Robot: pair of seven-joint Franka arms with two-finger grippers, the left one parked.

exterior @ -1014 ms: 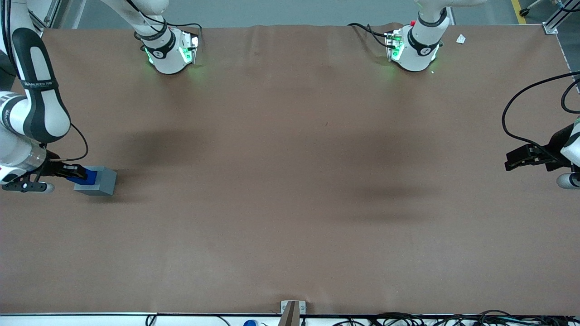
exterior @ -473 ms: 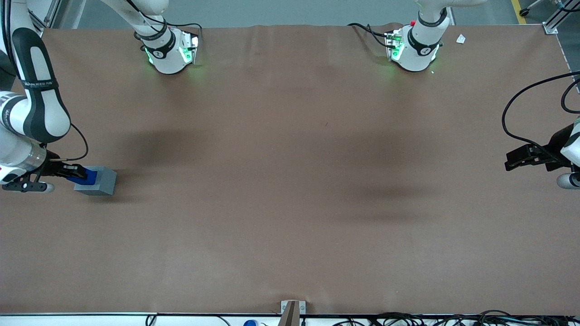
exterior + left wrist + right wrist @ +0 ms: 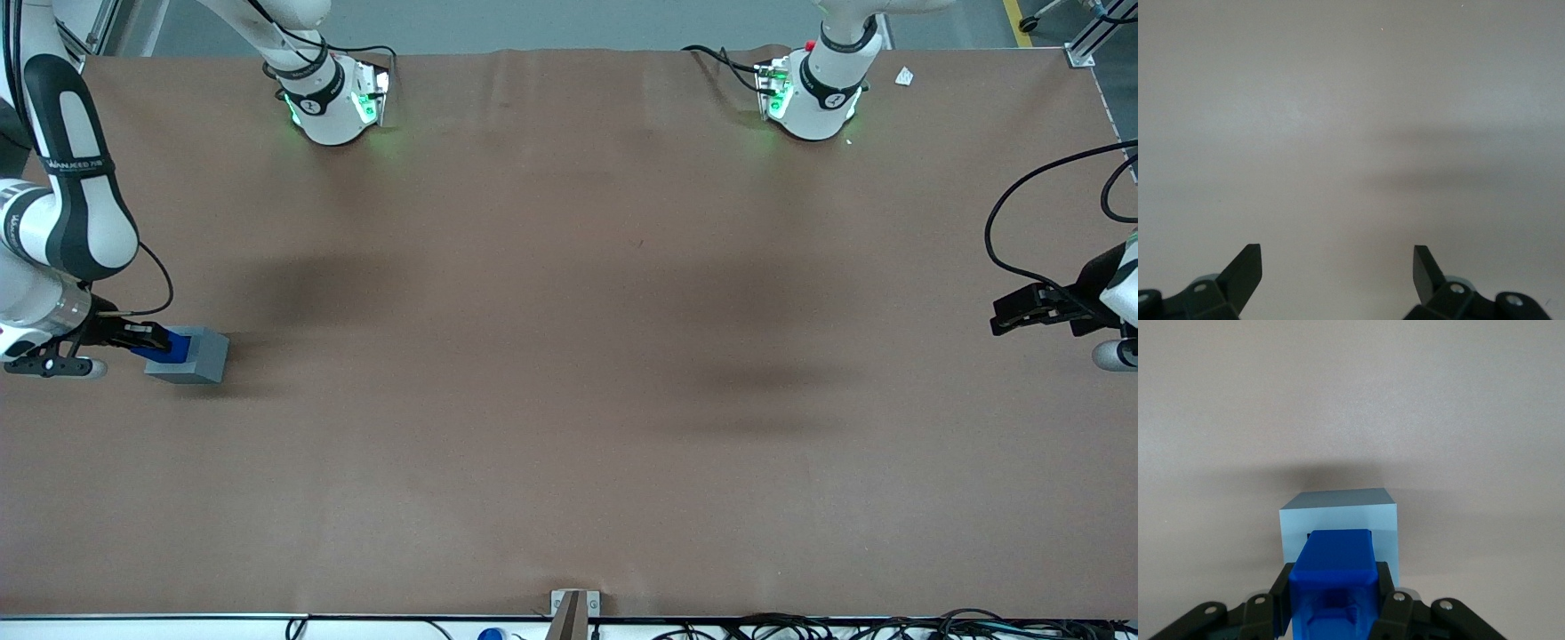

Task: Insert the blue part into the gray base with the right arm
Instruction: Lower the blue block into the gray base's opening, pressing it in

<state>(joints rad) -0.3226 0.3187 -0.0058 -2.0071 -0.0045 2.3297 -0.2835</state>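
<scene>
The gray base (image 3: 197,357) hangs above the brown table at the working arm's end. The blue part (image 3: 171,348) is at its top, its lower end at the socket. My right gripper (image 3: 147,340) is shut on the blue part, right at the base. In the right wrist view the blue part (image 3: 1335,568) sits between both black fingers (image 3: 1281,597) with its tip in the recess of the gray base (image 3: 1338,517). The gripper (image 3: 1333,597) holds the part's upper end.
The brown table (image 3: 569,356) stretches wide toward the parked arm's end. Two white arm bases (image 3: 331,98) with green lights stand along the edge farthest from the front camera. A small bracket (image 3: 573,609) sits at the near edge.
</scene>
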